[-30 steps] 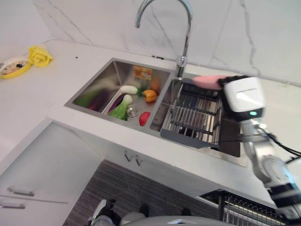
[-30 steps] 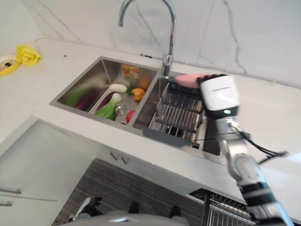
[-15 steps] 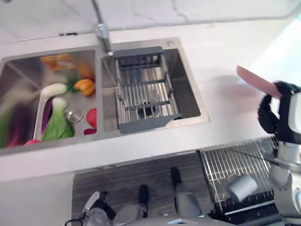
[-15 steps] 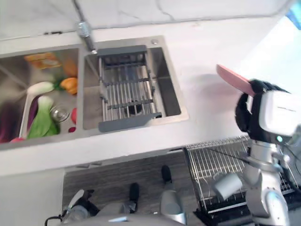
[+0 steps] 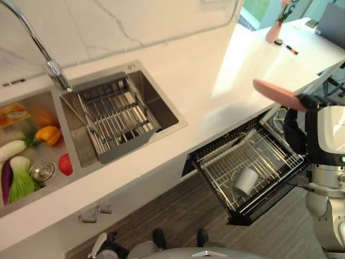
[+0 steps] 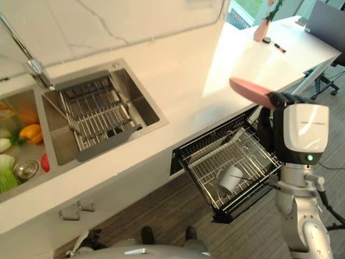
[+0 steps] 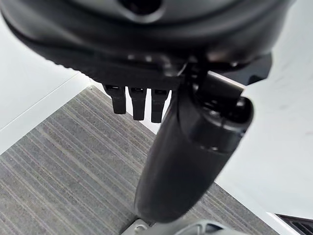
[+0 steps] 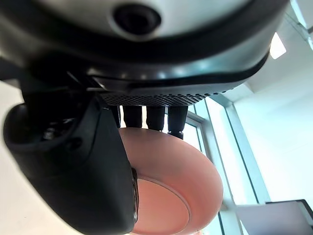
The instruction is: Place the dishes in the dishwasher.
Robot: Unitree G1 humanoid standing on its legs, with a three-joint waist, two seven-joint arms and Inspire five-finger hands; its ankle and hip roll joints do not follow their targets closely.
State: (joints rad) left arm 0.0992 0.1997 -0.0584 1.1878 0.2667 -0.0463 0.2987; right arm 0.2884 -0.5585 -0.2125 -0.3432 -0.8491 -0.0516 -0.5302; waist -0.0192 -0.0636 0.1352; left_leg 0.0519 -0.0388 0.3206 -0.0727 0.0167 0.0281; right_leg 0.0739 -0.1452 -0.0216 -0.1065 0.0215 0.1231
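Observation:
A pink plate (image 6: 250,89) is held tilted, edge-on, in my right hand (image 6: 268,110), whose thumb and fingers are curled round its rim. In the right wrist view the plate's pink underside (image 8: 181,181) shows past the thumb (image 8: 83,166). The plate hangs above the far right corner of the pulled-out dishwasher rack (image 5: 215,181), apart from it. A grey cup (image 5: 245,182) lies on its side in that rack. My left hand (image 7: 186,147) hangs over the striped floor with relaxed fingers and holds nothing.
A grey dish drainer (image 5: 116,116) sits in the right sink basin beside the faucet (image 5: 51,67). Vegetables (image 5: 24,162) lie in the left basin. The white counter (image 5: 215,81) runs between the sink and the dishwasher. A pink vase (image 5: 274,31) stands at the far end.
The camera has swung right, away from the sink. My right hand has carried the pink plate from the sink's drainer, across the counter, to above the open dishwasher rack.

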